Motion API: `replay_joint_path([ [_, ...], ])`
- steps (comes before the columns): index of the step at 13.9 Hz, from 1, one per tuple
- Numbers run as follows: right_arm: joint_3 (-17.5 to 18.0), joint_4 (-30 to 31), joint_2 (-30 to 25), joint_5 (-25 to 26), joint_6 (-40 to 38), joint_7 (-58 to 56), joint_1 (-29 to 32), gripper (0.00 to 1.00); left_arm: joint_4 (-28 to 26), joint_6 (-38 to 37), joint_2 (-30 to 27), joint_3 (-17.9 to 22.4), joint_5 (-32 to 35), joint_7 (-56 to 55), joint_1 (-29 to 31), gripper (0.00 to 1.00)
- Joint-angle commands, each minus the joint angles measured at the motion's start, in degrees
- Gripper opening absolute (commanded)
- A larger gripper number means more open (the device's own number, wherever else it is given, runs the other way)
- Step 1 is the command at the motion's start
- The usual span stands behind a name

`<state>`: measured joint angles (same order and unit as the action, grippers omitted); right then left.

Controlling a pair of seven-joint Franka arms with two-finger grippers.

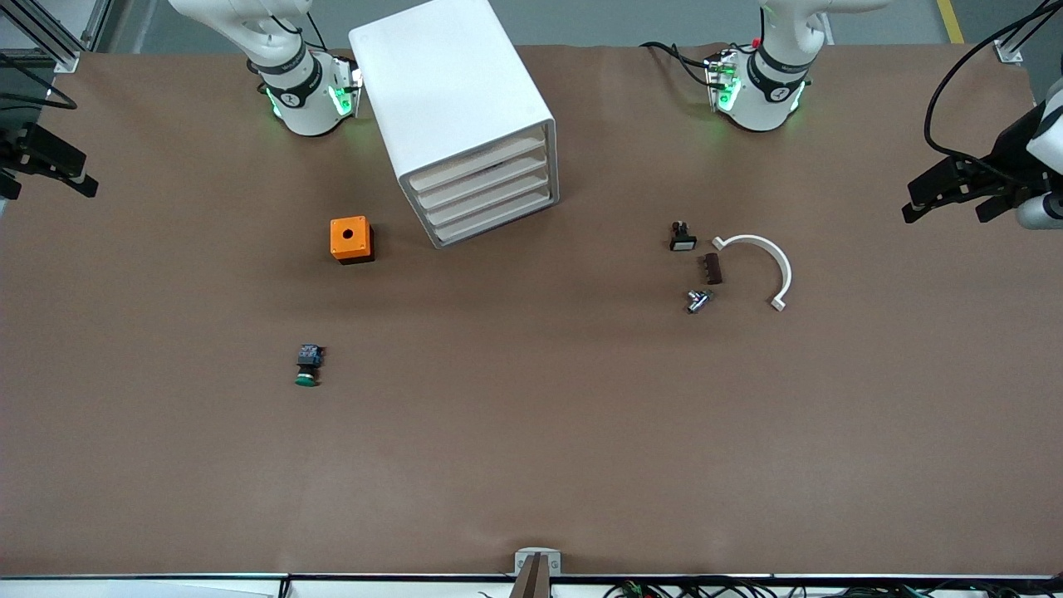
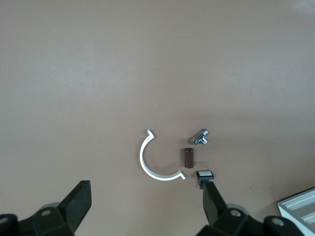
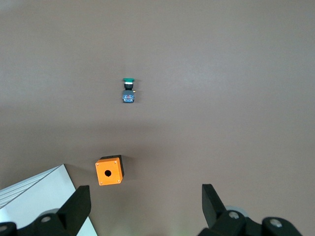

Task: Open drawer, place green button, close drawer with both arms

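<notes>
While all drawers of the cabinet (image 1: pixel 465 124) stay shut, the button (image 1: pixel 308 365) lies nearer the camera than the cabinet. Left gripper (image 2: pixel 147 206) and right gripper (image 3: pixel 143 205) wait high, fingers apart; a careless pull could drag the cabinet.

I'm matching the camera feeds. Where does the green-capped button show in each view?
Front view: the button lies on the table, nearer the camera than the orange box.
Left wrist view: not in it.
Right wrist view: the button lies apart from the orange box.
Shared landmark: the orange box.
</notes>
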<state>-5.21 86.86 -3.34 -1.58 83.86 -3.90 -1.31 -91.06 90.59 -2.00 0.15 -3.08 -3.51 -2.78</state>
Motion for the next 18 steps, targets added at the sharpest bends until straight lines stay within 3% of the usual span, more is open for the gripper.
replay_joint_path([
  [1, 0.2, 1.91, -1.84, 0.08, 0.07, 0.21, 0.26, 1.0, 1.06, -0.68, 0.24, -0.07, 1.49, -0.36, -0.29, 1.0],
  [8, 0.2, 1.99, -1.93, 0.08, 0.16, 0.3, 0.26, 1.0, 1.15, -0.5, 1.81, 0.46, 1.32, -0.62, 0.23, 1.0],
  [18, 0.12, -0.55, -0.88, 0.17, 0.34, 0.29, 0.43, 1.0, 2.19, 0.82, 12.97, -0.15, 0.62, -1.76, -1.52, 1.0],
])
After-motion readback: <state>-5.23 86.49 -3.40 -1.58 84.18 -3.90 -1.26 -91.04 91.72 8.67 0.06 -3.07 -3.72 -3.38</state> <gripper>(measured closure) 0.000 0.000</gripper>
